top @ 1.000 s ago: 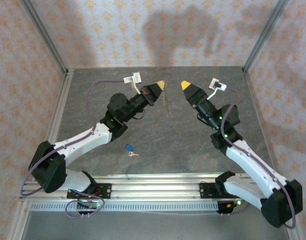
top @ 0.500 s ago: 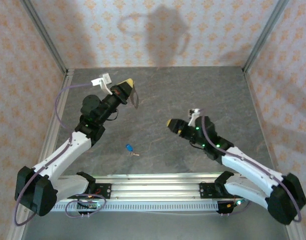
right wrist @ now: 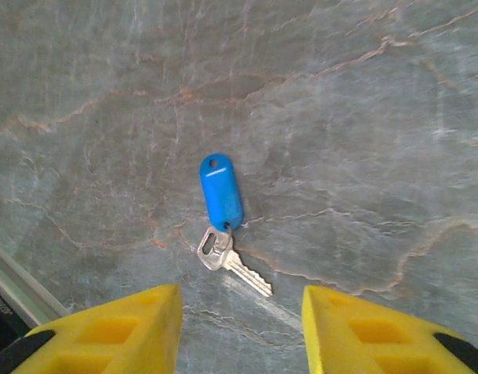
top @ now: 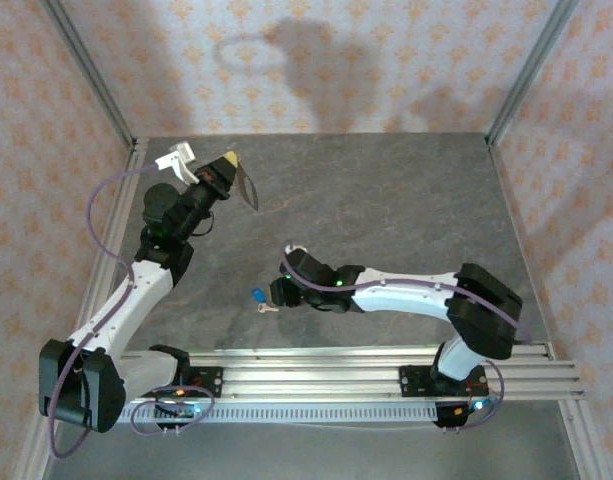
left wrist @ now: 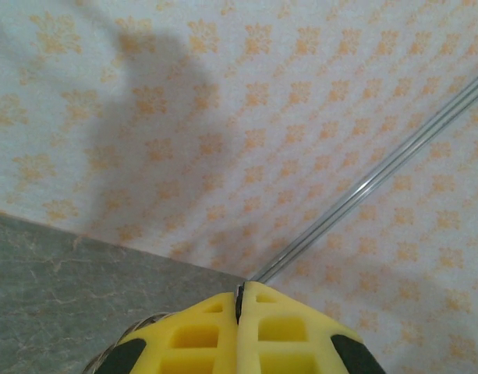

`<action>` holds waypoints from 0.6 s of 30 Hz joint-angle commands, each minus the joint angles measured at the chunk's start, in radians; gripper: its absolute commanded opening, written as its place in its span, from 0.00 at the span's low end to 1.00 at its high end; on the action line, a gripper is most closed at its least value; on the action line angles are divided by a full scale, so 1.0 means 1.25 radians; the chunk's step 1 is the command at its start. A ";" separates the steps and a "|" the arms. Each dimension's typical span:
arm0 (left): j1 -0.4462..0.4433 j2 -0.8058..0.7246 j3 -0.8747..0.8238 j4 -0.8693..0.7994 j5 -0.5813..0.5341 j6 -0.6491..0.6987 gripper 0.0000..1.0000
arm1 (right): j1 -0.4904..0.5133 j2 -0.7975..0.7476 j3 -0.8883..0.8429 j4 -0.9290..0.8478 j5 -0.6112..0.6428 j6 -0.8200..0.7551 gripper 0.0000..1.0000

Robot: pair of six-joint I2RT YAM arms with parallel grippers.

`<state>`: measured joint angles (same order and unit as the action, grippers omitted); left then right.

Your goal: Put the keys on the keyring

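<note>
Had right gripper point(right wrist: 242, 335) spread wide, nothing in it, nose tilted down at the table point(right wrist: 394, 117). Found the key point(right wrist: 221, 195) lying flat just ahead of the tips, roughly centred in the gap and touching neither finger. Blue head pointed away, pale blade nearer the tips and skewed to one side.

Read it as the reach-in for the key pickup, grasp not yet made.

Needed, by my read:
- Go ahead and down with the blue head centred.
- Pinch across the head's narrow sides, not the thin blade.
- Close square and slow. Expected a thin flat part on a hard top to skate or flip if one finger landed first.
- Was worth leaving the hole end of the head clear of the pads for threading.

Further out, well away toward the far left of the table: saw left gripper point(top: 229, 160) clamped on the keyring point(top: 248, 188), up off the surface, loop hanging free below the tips. Matched the left wrist view, fingers point(left wrist: 285, 335) pressed together. Wanted that loop steady and facing the key.
</note>
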<state>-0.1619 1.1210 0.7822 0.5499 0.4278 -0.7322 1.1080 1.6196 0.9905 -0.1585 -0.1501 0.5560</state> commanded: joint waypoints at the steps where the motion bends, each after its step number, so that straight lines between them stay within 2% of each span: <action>1: 0.025 -0.009 -0.006 0.048 0.029 -0.025 0.00 | 0.022 0.054 0.051 -0.070 0.053 0.013 0.42; 7: 0.040 -0.019 -0.020 0.064 0.032 -0.035 0.00 | 0.048 0.138 0.111 -0.095 0.059 0.050 0.36; 18: 0.053 -0.037 -0.037 0.073 0.032 -0.049 0.00 | 0.052 0.215 0.161 -0.062 0.017 0.093 0.35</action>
<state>-0.1040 1.1053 0.7471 0.5690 0.4461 -0.7856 1.1664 1.8626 1.1545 -0.2356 -0.1276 0.6464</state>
